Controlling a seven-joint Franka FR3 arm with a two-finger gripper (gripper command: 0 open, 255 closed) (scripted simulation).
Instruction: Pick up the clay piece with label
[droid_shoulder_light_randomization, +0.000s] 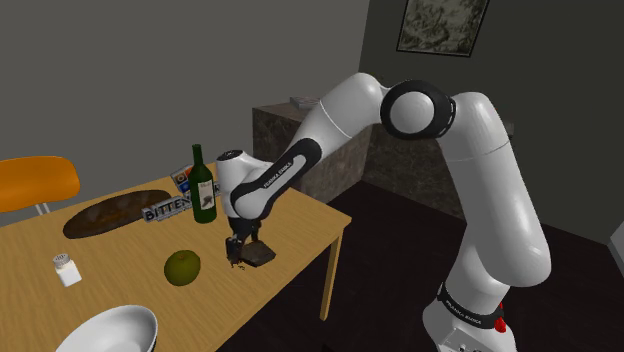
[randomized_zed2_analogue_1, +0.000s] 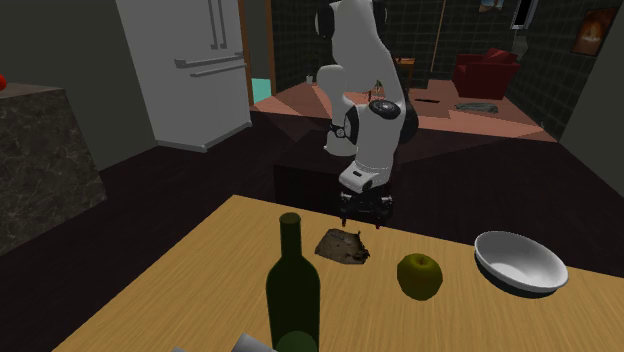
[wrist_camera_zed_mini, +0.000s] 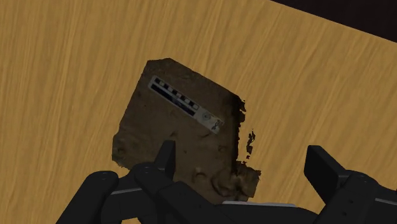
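My gripper (wrist_camera_zed_mini: 242, 156) hangs low over the wooden table (droid_shoulder_light_randomization: 300, 215), pointing down, with its two black fingers spread wide apart and nothing between them that they clasp. The clay piece (wrist_camera_zed_mini: 184, 127) lies flat on the wood right beneath me. It is a rough, dark brown slab with ragged edges, and across its upper face runs a pale label (wrist_camera_zed_mini: 186, 103) with a row of black and white checks. In my wrist view, one of my fingers (wrist_camera_zed_mini: 165, 156) stands over the slab's brown face, while the other stands off past its crumbled edge, over bare wood. I cannot tell whether either tip touches it.

In the shoulder view the piece sits near the table's edge on the stand's side, just beside my fingertips, and a green apple (droid_shoulder_light_randomization: 182, 267) rests to its left, apart from it. A dark green wine bottle (droid_shoulder_light_randomization: 203, 185) stands upright behind my wrist. Further along the table lie a long dark loaf (droid_shoulder_light_randomization: 115, 212), a small white shaker (droid_shoulder_light_randomization: 66, 269) and a white bowl (droid_shoulder_light_randomization: 110, 330) at the near corner.
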